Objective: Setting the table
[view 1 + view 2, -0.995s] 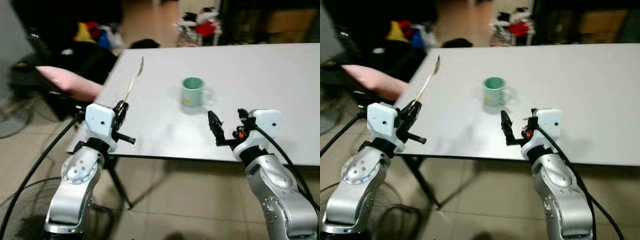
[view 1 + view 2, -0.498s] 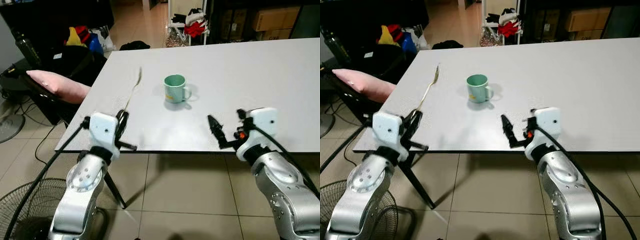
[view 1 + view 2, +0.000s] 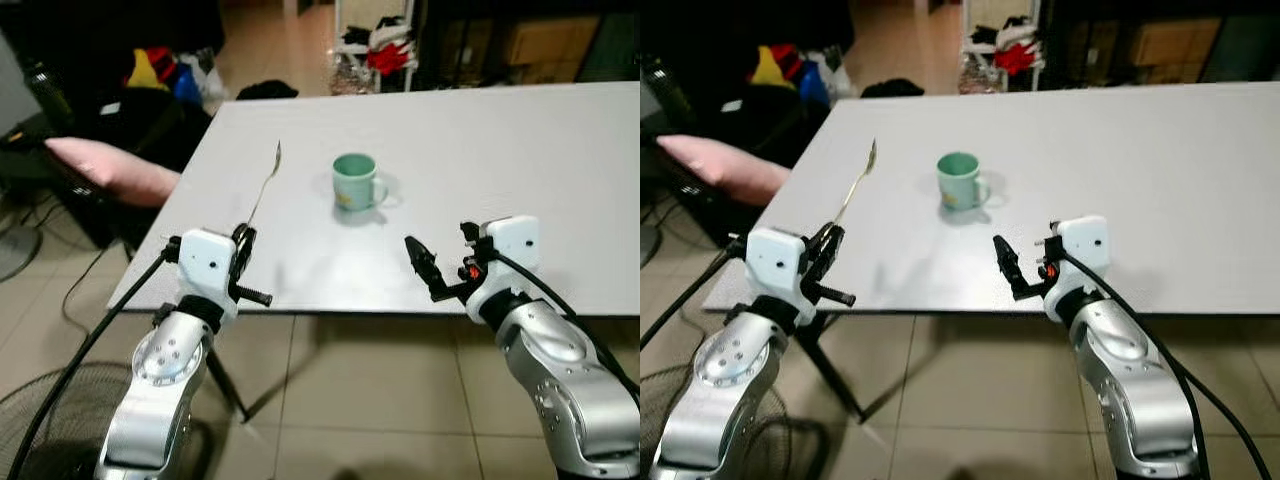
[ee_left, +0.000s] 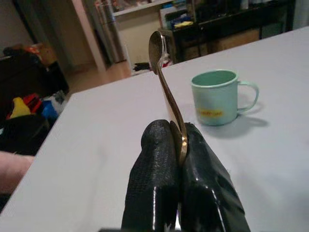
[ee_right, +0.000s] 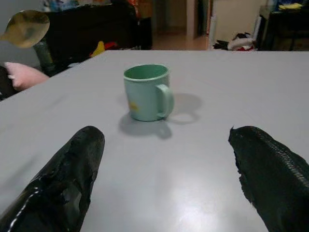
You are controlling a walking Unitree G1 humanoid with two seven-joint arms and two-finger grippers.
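Gold-toned metal catches the light where the spoon (image 4: 166,87) rises from the left gripper (image 4: 177,150), whose two black fingers are pressed together on the lower handle so the bowl points up and forward, clear of the table (image 3: 520,150). Held that way at the near left edge, the spoon seems ready to be carried inward and laid down beside the green mug (image 3: 354,181), which stands upright in the middle of the white tabletop with its handle toward the robot's right. The right gripper (image 3: 425,268) hovers over the near edge, well short of the mug, its fingers (image 5: 72,169) spread wide and empty, likely waiting to steady or move the mug if needed. Beyond the table's left side lies a pink cushion (image 3: 105,168).
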